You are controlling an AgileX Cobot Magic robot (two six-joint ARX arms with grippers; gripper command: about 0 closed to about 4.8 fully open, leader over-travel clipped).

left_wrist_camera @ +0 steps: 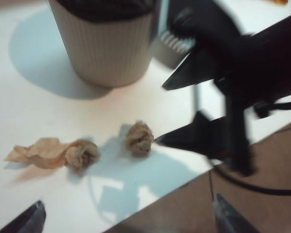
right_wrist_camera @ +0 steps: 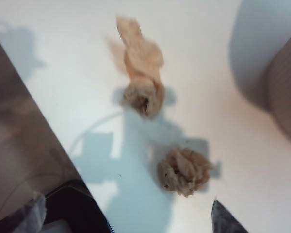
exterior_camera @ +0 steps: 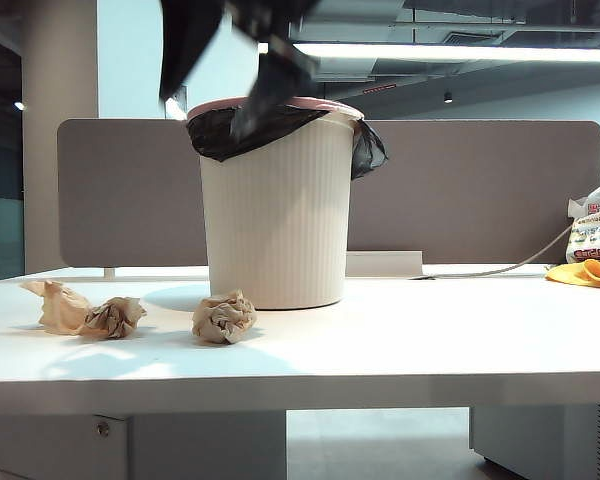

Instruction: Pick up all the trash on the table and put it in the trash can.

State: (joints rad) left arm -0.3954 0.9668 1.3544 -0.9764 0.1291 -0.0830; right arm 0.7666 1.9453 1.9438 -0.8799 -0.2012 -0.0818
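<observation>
Two tan crumpled wads of trash lie on the white table [exterior_camera: 430, 330], left of the trash can [exterior_camera: 275, 210]: a long one [exterior_camera: 85, 312] and a round one [exterior_camera: 224, 317]. The can is ribbed and off-white, with a pink rim and a black liner. My right arm hangs blurred high over the can's left side. My left gripper [left_wrist_camera: 131, 221] is open and empty above the table's front edge, looking down on the long wad [left_wrist_camera: 63, 153] and the round wad [left_wrist_camera: 139, 138]. My right gripper [right_wrist_camera: 128, 218] is open and empty above the round wad [right_wrist_camera: 184, 170]; its black fingers [left_wrist_camera: 184, 138] show near that wad.
A grey-brown divider panel [exterior_camera: 480, 190] runs behind the table. At the far right sit a printed white plastic bag [exterior_camera: 592, 230] and a yellow-orange cloth [exterior_camera: 585, 272], with a cable [exterior_camera: 500, 268] leading to them. A low white block [exterior_camera: 385, 263] stands behind the can.
</observation>
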